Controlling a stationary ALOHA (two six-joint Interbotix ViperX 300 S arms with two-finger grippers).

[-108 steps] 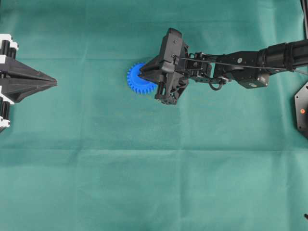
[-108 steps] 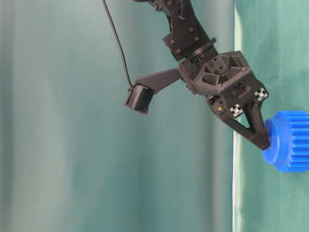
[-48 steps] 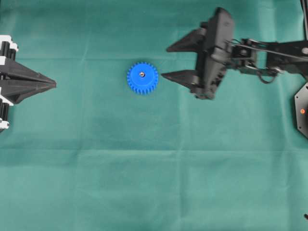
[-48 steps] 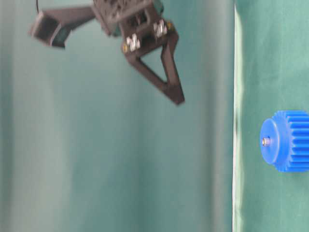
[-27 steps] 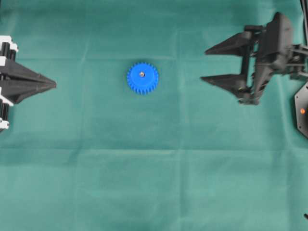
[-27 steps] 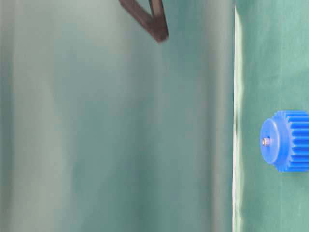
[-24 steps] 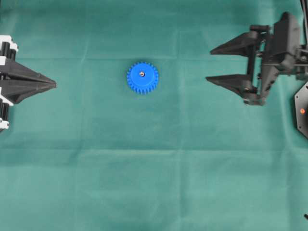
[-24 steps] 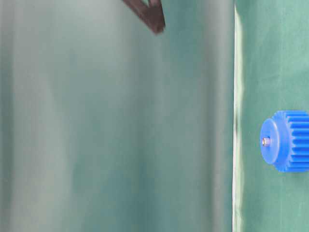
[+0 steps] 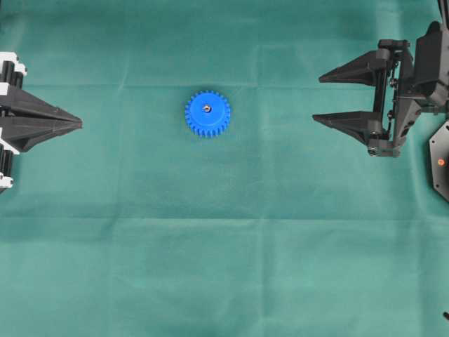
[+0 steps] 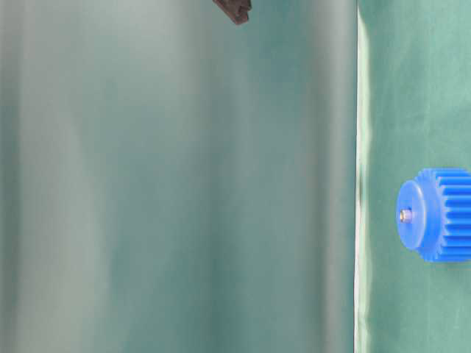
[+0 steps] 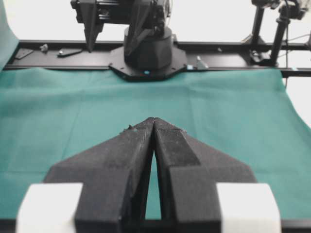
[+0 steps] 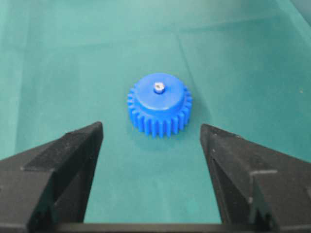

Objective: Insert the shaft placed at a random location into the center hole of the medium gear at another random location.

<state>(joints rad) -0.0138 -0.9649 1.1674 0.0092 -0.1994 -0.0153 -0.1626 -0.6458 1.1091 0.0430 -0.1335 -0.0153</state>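
The shaft [image 9: 207,108] sits in the medium gear [image 9: 208,114]. The right end effector [image 9: 316,97] hangs wide, well apart; the left end effector [image 9: 80,123] is pinched closed.

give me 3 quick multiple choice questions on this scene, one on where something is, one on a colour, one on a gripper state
1. Where is the shaft?
A. lying on the cloth beside the gear
B. in the gear's center hole
C. between the right gripper's fingers

2. What colour is the gear?
A. blue
B. red
C. white

3. How does the right gripper stand?
A. shut on the gear
B. shut on nothing
C. open, clear of the gear

Answers:
1 B: the shaft shows as a silvery tip in the center hole of the gear.
2 A: the gear is bright blue in every view that shows it.
3 C: the right gripper has its fingers spread wide, far to the side of the gear, holding nothing.
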